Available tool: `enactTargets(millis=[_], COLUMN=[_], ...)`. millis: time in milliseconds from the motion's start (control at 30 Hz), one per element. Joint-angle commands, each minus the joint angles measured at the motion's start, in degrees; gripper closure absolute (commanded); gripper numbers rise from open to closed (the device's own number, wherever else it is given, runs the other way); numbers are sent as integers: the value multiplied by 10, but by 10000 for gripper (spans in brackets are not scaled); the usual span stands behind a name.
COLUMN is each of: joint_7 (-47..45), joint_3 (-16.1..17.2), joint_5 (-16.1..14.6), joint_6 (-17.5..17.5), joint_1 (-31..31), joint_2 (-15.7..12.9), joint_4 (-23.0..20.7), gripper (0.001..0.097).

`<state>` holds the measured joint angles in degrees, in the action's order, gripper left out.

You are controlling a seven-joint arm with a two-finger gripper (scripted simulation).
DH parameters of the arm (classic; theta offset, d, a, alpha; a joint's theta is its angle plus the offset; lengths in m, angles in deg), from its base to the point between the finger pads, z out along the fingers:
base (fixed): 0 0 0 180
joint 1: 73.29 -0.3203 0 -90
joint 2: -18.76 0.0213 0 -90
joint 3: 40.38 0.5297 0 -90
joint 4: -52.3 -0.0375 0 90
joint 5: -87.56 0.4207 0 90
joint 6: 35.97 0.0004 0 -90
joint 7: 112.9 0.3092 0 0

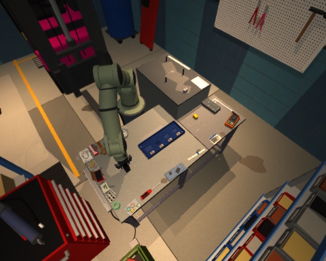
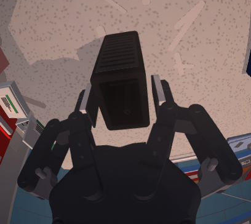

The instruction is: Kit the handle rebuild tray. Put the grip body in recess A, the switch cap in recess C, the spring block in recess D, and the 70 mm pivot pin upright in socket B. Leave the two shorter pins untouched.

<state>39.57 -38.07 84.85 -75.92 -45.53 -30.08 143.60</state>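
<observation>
My open gripper [image 1: 125, 165] [image 2: 123, 93] is around the black ribbed grip body [image 2: 120, 80] [image 1: 126, 168] on the left part of the grey table. The blue kitting tray [image 1: 161, 139] lies to the right near the table's middle, its recesses each marked by a small label and its round socket [image 1: 157, 142] dark. On the dark cabinet behind the table three thin pins stand upright, one [image 1: 183, 72] near a small white block [image 1: 185, 90]. A small yellow block [image 1: 195, 116] sits on the right side table.
A grey case [image 1: 176, 172] rests at the table's front edge, with a red-handled screwdriver [image 1: 149, 191] to its left. Small boxes and parts cards [image 1: 97, 171] crowd the left edge. An orange meter [image 1: 232, 120] lies far right. A red tool chest [image 1: 42, 219] stands lower left.
</observation>
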Motion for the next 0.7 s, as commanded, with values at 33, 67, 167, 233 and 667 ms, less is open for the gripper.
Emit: enactTargets(millis=[33, 67, 167, 233, 667], joint_7=[0, 0, 0, 0, 0], joint_3=[0, 0, 0, 0, 0], joint_5=[0, 0, 0, 0, 0], joint_6=[0, 0, 1, 1, 1], joint_1=[0, 0, 0, 0, 0], joint_2=[0, 0, 0, 0, 0], joint_4=[0, 0, 0, 0, 0], gripper=[381, 381, 381, 381, 541])
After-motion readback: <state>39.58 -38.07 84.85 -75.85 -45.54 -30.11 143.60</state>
